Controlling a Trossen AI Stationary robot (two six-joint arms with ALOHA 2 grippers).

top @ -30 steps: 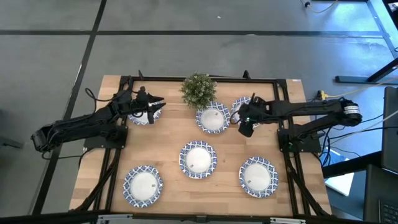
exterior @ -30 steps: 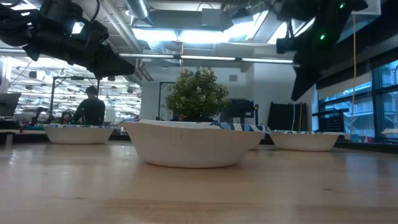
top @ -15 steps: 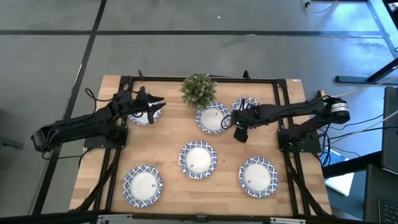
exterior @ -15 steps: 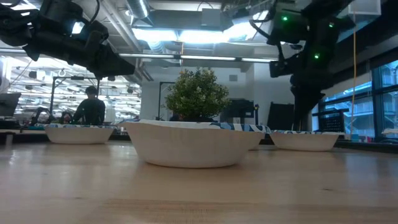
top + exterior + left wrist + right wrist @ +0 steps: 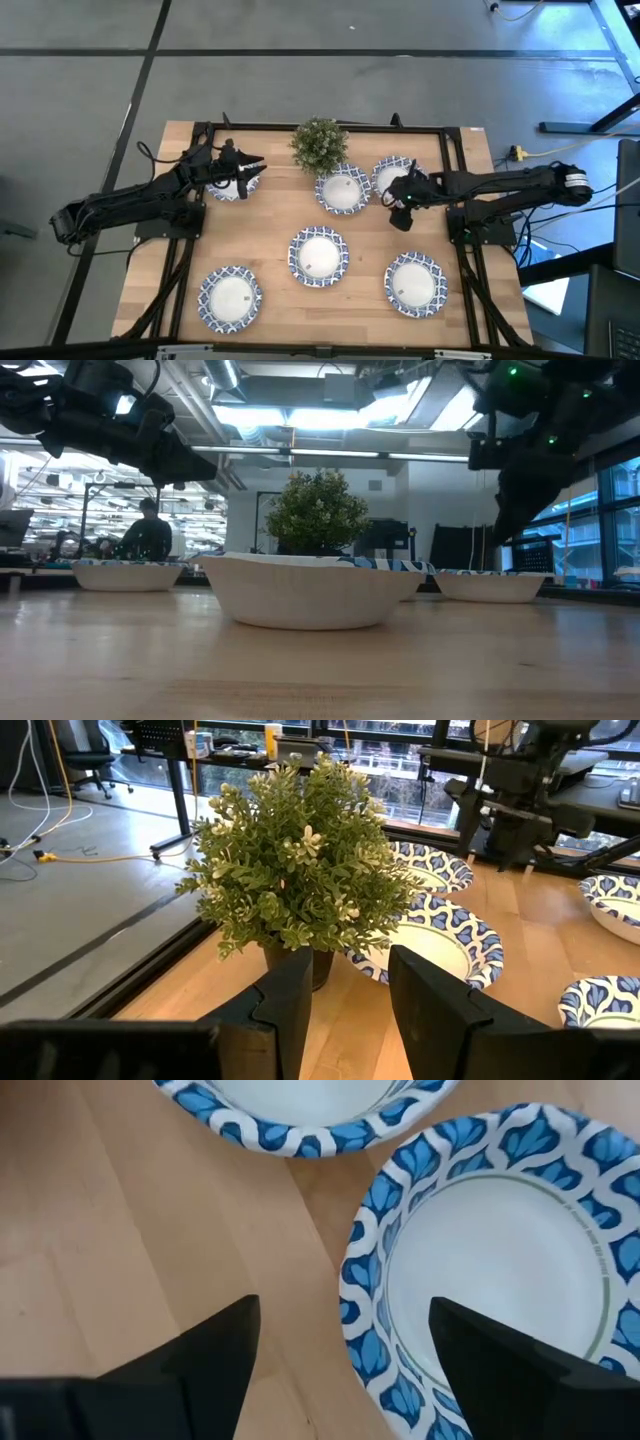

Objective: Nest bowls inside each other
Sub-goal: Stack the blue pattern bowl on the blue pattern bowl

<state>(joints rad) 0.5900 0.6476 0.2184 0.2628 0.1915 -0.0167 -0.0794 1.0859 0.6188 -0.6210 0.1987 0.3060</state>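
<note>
Six round bowls, white inside with blue-and-white rims, sit upright on the wooden table: far left [image 5: 230, 186], far middle [image 5: 342, 191], far right [image 5: 390, 176], centre [image 5: 319, 256], near left [image 5: 230, 297], near right [image 5: 415, 283]. My left gripper [image 5: 256, 166] hovers open over the far left bowl, facing the plant [image 5: 295, 870]. My right gripper [image 5: 402, 205] is open and hangs above the near edge of the far right bowl. In the right wrist view its fingers [image 5: 215, 1350] stand on either side of a bowl's rim [image 5: 362, 1295], above it.
A small green potted plant [image 5: 319, 143] stands at the far edge between the far left and far middle bowls. A black frame [image 5: 330, 126] borders the table. Bare wood shows between the bowl rows. A person [image 5: 146, 535] is in the room behind.
My right gripper swung toward the far middle bowl, then drew back toward the table's right, ending a little nearer the table's near edge than a second ago. The bowls and the left arm have kept still.
</note>
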